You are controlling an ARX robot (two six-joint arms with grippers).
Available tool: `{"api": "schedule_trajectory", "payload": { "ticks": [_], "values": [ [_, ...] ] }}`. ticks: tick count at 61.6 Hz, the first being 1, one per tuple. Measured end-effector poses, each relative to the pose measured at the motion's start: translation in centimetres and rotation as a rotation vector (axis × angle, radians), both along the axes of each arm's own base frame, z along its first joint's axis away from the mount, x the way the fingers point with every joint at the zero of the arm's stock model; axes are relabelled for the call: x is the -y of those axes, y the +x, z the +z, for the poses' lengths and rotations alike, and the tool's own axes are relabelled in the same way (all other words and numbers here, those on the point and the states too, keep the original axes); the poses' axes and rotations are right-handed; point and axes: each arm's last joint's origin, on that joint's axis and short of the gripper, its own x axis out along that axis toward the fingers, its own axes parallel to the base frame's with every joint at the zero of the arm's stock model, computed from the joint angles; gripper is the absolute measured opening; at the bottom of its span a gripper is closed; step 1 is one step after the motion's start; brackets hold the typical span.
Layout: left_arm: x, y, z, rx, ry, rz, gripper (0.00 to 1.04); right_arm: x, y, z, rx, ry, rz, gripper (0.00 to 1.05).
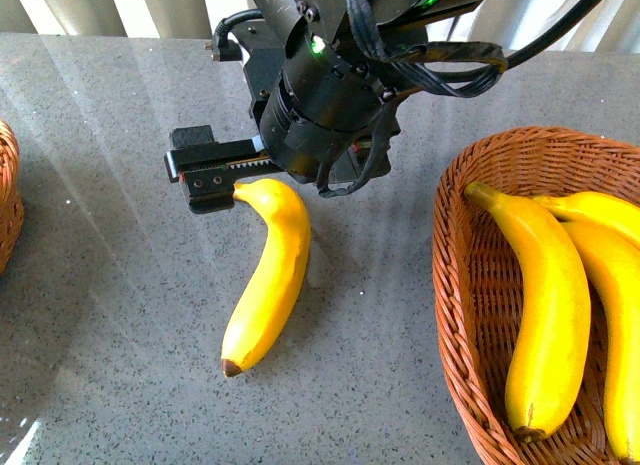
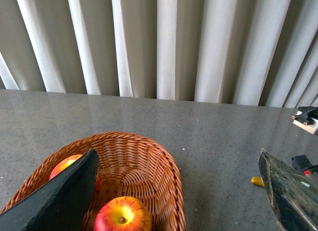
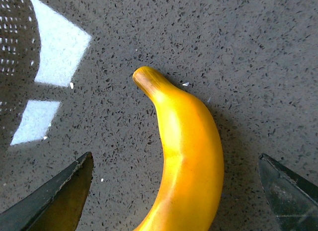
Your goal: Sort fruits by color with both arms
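Note:
One yellow banana (image 1: 265, 275) lies loose on the grey table, brown tip toward me. My right gripper (image 1: 262, 173) hangs open just above its far end. In the right wrist view the banana (image 3: 186, 156) lies between the two spread fingers (image 3: 54, 201), untouched. More bananas (image 1: 545, 295) rest in the wicker basket (image 1: 455, 275) on the right. My left gripper (image 2: 181, 201) is open and empty over the rim of another wicker basket (image 2: 164, 171), which holds two red-yellow apples (image 2: 121, 216). One apple (image 2: 67, 164) is partly hidden behind a finger.
The left basket's edge (image 1: 8, 195) shows at the table's left side. White vertical blinds (image 2: 164, 42) stand behind the table's far edge. A part of the right arm (image 2: 308, 119) and the loose banana's tip (image 2: 257, 181) show in the left wrist view.

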Motion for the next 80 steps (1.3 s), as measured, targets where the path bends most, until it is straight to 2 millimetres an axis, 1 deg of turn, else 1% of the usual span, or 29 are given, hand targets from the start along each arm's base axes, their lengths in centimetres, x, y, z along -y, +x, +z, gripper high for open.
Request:
{"api": "schedule_trajectory", "payload": {
  "ticks": [12,21,22,25,28,30,36,38,41,43,44,46,48,53,55,57,60,63,66,67,69,70,71,73,74,75,79,80],
  "values": [
    [0.0,0.0,0.0,0.0,0.0,0.0,0.96,-0.4,0.1,-1.8,-0.039,-0.03,0.004,0.96],
    [0.0,0.0,0.0,0.0,0.0,0.0,0.96,-0.7,0.1,-2.6,-0.052,-0.039,0.01,0.95],
    [0.0,0.0,0.0,0.0,0.0,0.0,0.96,-0.8,0.1,-2.6,-0.055,-0.035,0.01,0.91],
    [0.0,0.0,0.0,0.0,0.0,0.0,0.96,-0.8,0.0,-2.6,-0.058,-0.029,0.014,0.84],
    [0.0,0.0,0.0,0.0,0.0,0.0,0.96,-0.8,0.1,-2.5,-0.059,-0.022,0.014,0.75],
    [0.0,0.0,0.0,0.0,0.0,0.0,0.96,-0.9,0.1,-2.6,-0.06,-0.019,0.015,0.72],
    [0.0,0.0,0.0,0.0,0.0,0.0,0.96,-0.8,0.0,-2.2,-0.059,0.003,0.008,0.56],
    [0.0,0.0,0.0,0.0,0.0,0.0,0.96,-0.7,-0.1,-2.0,-0.058,0.009,0.007,0.53],
    [0.0,0.0,0.0,0.0,0.0,0.0,0.96,-0.5,-0.3,-1.4,-0.052,0.027,0.004,0.44],
    [0.0,0.0,0.0,0.0,0.0,0.0,0.96,-0.4,-0.3,-1.1,-0.048,0.038,0.004,0.41],
    [0.0,0.0,0.0,0.0,0.0,0.0,0.96,-0.2,-0.4,-0.8,-0.043,0.048,0.002,0.37],
    [0.0,0.0,0.0,0.0,0.0,0.0,0.96,0.0,-0.5,-0.1,-0.035,0.069,-0.002,0.34],
    [0.0,0.0,0.0,0.0,0.0,0.0,0.96,0.5,-0.7,1.0,-0.015,0.096,-0.003,0.32],
    [0.0,0.0,0.0,0.0,0.0,0.0,0.96,2.8,-1.4,4.5,0.055,0.169,-0.022,0.31],
    [0.0,0.0,0.0,0.0,0.0,0.0,0.96,3.4,-1.6,5.2,0.067,0.182,-0.027,0.31],
    [0.0,0.0,0.0,0.0,0.0,0.0,0.96,4.7,-2.0,6.5,0.094,0.208,-0.04,0.31],
    [0.0,0.0,0.0,0.0,0.0,0.0,0.96,6.3,-2.4,7.8,0.119,0.231,-0.056,0.3],
    [0.0,0.0,0.0,0.0,0.0,0.0,0.96,8.4,-3.1,9.0,0.147,0.249,-0.08,0.3],
    [0.0,0.0,0.0,0.0,0.0,0.0,0.96,10.3,-3.6,9.7,0.162,0.259,-0.103,0.3],
    [0.0,0.0,0.0,0.0,0.0,0.0,0.96,11.3,-4.0,9.9,0.168,0.263,-0.115,0.3],
    [0.0,0.0,0.0,0.0,0.0,0.0,0.96,12.3,-4.3,10.1,0.172,0.267,-0.129,0.3],
    [0.0,0.0,0.0,0.0,0.0,0.0,0.96,13.3,-4.6,10.2,0.175,0.269,-0.143,0.3],
    [0.0,0.0,0.0,0.0,0.0,0.0,0.96,13.7,-4.8,10.2,0.176,0.271,-0.151,0.3],
    [0.0,0.0,0.0,0.0,0.0,0.0,0.96,15.7,-5.6,10.3,0.175,0.275,-0.181,0.3],
    [0.0,0.0,0.0,0.0,0.0,0.0,0.96,16.2,-5.8,10.3,0.173,0.277,-0.187,0.3],
    [0.0,0.0,0.0,0.0,0.0,0.0,0.96,17.1,-6.2,10.2,0.171,0.278,-0.198,0.3],
    [0.0,0.0,0.0,0.0,0.0,0.0,0.96,19.7,-7.7,9.9,0.162,0.287,-0.23,0.3],
    [0.0,0.0,0.0,0.0,0.0,0.0,0.96,20.1,-8.0,9.9,0.159,0.291,-0.234,0.3]
  ]
}}
